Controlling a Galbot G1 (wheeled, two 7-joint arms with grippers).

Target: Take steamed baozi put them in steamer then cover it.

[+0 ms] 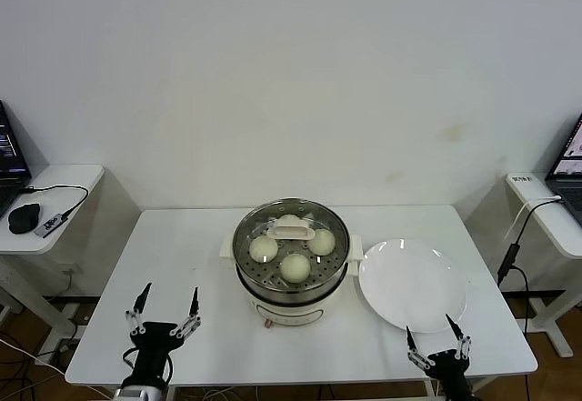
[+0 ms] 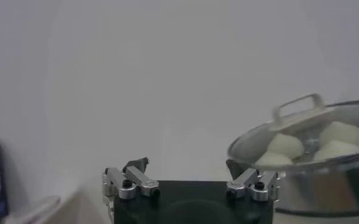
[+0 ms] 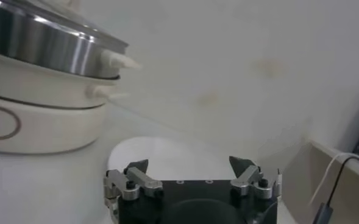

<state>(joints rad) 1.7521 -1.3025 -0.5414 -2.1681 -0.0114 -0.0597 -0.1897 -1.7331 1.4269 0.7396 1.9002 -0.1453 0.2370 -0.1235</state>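
The right gripper [image 3: 190, 165] hangs with jaws spread and nothing between them, above a white plate [image 3: 167, 155], beside the steamer [image 3: 45, 73] on its cream base.

Steamer [image 1: 291, 274]: shiny silver steel pot on a cream-white base, with a thin dark outline drawn on the base front; tray inside is steel dotted with small holes. Cover [image 1: 291, 242] is clear glass, silver-rimmed, with a cream-white handle. Steamed baozi [image 1: 295, 265] are seen as smooth pale cream, unpatterned. Plate [image 1: 414, 285] is plain glossy white. Table [image 1: 182, 265] is plain white; wall behind is off-white with faint yellowish marks. Left gripper [image 1: 165, 314] and right gripper [image 1: 437, 341] are black-bodied with silver metal links and dark fingertips. Side desks are white; a black mouse [image 1: 24, 218] is noted on the left one.
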